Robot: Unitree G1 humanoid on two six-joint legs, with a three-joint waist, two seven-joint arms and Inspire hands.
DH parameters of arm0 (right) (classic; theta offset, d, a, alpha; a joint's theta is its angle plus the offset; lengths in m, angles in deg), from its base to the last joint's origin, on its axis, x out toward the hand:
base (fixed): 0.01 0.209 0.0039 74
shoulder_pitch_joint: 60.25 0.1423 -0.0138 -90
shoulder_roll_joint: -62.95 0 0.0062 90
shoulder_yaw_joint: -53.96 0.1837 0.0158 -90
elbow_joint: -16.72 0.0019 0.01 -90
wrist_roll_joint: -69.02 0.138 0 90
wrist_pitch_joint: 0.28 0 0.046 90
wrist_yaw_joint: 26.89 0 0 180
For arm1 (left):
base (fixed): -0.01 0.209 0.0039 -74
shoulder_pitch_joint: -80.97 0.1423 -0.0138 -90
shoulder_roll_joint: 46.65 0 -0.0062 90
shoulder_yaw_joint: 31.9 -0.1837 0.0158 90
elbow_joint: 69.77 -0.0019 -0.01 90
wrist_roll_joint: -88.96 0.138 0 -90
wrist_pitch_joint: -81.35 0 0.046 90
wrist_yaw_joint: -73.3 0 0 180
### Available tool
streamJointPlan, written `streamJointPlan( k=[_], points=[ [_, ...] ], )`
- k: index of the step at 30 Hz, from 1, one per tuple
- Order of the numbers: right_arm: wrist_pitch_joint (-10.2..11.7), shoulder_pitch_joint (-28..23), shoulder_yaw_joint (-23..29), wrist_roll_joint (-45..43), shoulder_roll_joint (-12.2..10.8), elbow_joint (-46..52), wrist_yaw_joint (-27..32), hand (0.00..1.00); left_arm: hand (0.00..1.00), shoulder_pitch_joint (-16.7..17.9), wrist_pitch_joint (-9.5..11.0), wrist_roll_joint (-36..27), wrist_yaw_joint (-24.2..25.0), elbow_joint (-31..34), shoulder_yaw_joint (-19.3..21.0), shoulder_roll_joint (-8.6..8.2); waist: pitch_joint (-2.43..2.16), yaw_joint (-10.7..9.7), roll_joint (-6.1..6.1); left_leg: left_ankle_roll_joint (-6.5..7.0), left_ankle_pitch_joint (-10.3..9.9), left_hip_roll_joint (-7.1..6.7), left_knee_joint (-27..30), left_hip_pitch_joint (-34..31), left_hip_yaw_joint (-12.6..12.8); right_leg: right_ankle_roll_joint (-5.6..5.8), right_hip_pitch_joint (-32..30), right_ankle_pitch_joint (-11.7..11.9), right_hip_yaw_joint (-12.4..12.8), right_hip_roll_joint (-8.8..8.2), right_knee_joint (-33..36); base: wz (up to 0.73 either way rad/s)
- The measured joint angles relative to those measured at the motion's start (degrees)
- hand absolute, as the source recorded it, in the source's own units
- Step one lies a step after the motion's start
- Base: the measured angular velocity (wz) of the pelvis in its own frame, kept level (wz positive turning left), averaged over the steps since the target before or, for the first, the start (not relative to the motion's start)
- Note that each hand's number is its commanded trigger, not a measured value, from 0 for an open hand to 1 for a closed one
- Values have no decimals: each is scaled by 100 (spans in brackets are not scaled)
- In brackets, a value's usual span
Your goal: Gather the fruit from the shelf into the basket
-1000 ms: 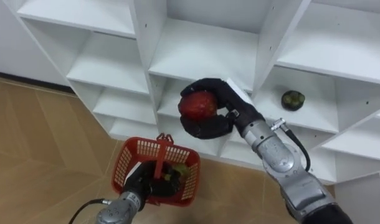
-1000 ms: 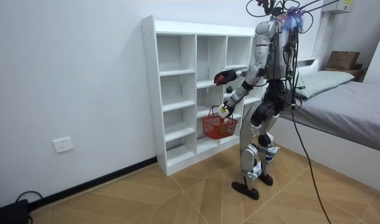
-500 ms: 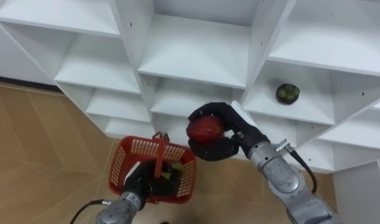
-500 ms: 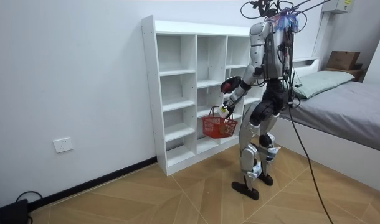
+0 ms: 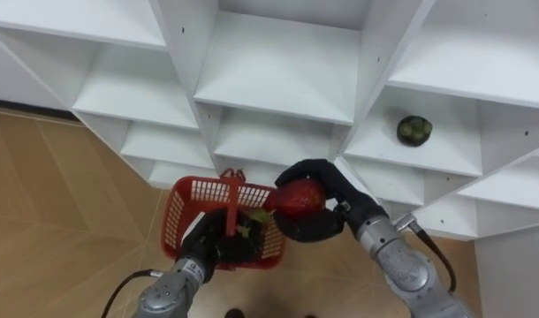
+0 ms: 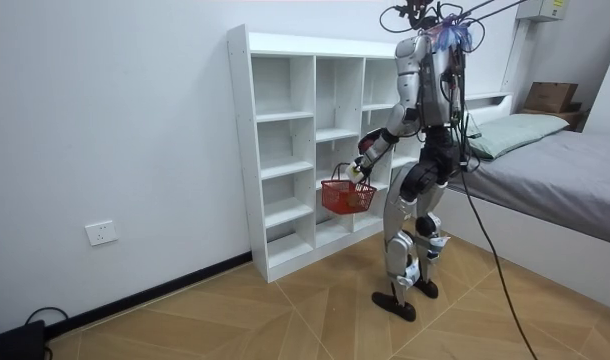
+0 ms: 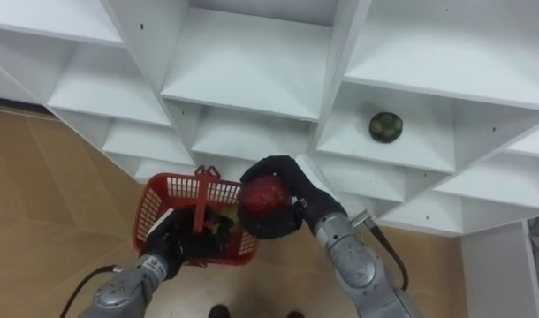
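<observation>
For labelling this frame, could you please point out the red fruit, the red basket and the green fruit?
red fruit (image 5: 298,196), left eye view, its visible top
red basket (image 5: 204,189), left eye view, its mesh back wall
green fruit (image 5: 414,130), left eye view, its middle

We count one red basket (image 5: 176,223), one red fruit (image 5: 298,196) and one dark green fruit (image 5: 414,130). One white shelf unit (image 6: 241,150), one bed (image 6: 575,165), one wall socket (image 6: 101,233), one cardboard box (image 6: 550,96). Fruit inside the basket is partly hidden, so we cannot count it.
</observation>
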Motion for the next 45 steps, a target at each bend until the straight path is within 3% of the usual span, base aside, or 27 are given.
streamJointPlan(
  k=[6, 14, 20, 29, 34, 45],
  points=[
    [-5, -62, 5, -105, 120, 45, -6, 100, 100, 118, -9, -6, 140, 253, -1, 69, -16, 9, 56, 0, 0, 22, 42, -57, 7, -12, -68, 7, 32, 23, 30, -1],
    [-5, -65, 9, -137, 125, 50, -81, 100, 100, 167, -9, -7, 411, 499, -1, -1, -34, 16, 163, -2, 1, 35, 33, -49, 33, -21, -77, 13, 63, 38, 30, 0],
    [8, -64, 6, -184, 69, 76, -82, 100, 100, 419, -7, -356, 559, 986, -138, 40, -33, -10, 162, -4, 2, 42, -9, -29, 96, -21, -92, 13, 121, 60, 18, -4],
    [10, -68, -3, -189, 73, 90, -85, 100, 100, 453, -8, -471, 657, 1059, -196, 145, -31, -49, 158, -17, -7, 60, -7, -32, 99, -23, -91, 12, 133, 65, -2, 0],
    [10, -65, -5, -197, 72, 94, -85, 100, 100, 532, -8, -892, 758, 1067, -318, 230, -31, -144, 158, -17, -7, 64, 31, -57, 99, -23, -81, 12, 90, 55, -1, 3],
    [10, -68, -10, -261, 165, 81, -82, 100, 100, 532, -17, -928, 806, 1172, -464, 357, -25, -181, 157, -18, -8, 76, 51, -87, 95, -30, -88, 9, 28, 45, 8, 0]
  ],
)
